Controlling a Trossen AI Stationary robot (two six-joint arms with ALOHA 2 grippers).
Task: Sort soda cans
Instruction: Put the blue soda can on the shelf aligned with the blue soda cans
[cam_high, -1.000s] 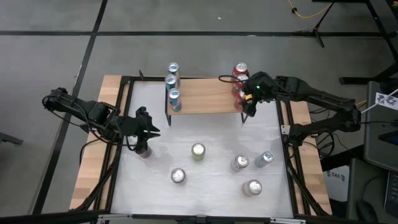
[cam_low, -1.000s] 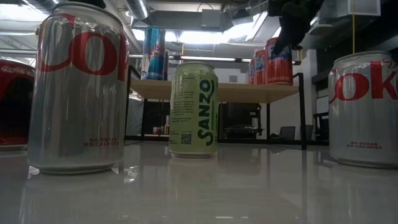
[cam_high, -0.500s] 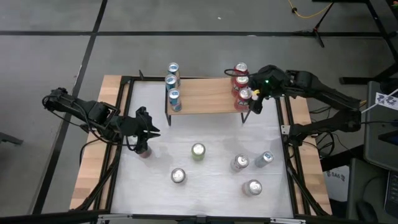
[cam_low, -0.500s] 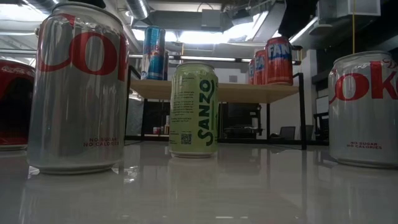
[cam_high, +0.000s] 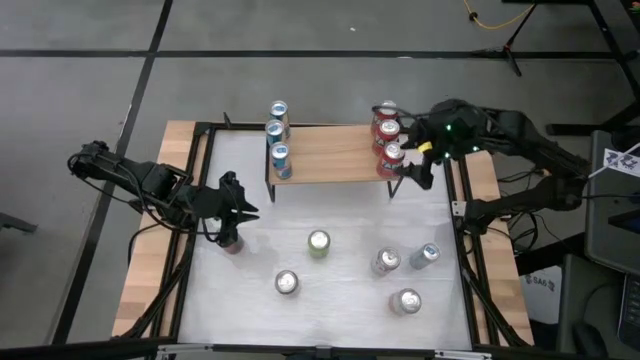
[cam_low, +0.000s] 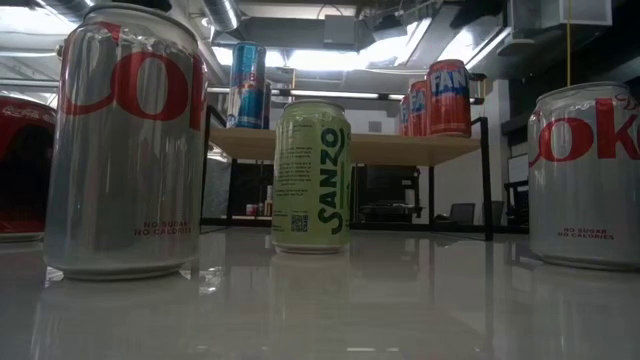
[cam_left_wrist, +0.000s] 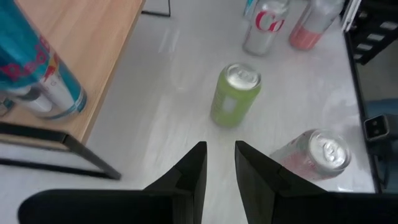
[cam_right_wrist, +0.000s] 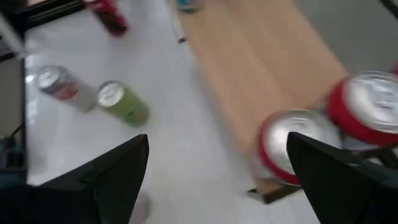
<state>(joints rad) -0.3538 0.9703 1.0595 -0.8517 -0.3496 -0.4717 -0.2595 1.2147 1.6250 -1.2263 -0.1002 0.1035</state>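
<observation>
White and glossy, the bench (cam_high: 330, 300) carries a raised wooden shelf (cam_high: 330, 160) at its far edge, and the sorting looks to be about half done. On the shelf's left end stand three blue-and-silver cans (cam_high: 277, 135) in a row; on its right end three red cans (cam_high: 386, 135) are lined up the same way. Down on the bench five cans are loose: a pale green can (cam_high: 318, 243) near the middle, a silver can (cam_high: 287, 283) in front of it, and to the right two more silver cans (cam_high: 387, 262) (cam_high: 406, 300) with a light blue can (cam_high: 428, 254) beside them. A sixth, a red can (cam_high: 231, 243), stands at the left edge under the left gripper (cam_high: 232, 222), whose fingers are nearly closed; whether they grip that can cannot be told. The right gripper (cam_high: 418, 172) hangs just beside the nearest red can on the shelf with its fingers spread wide and empty. By my judgement the six bench cans remain to be sorted.
</observation>
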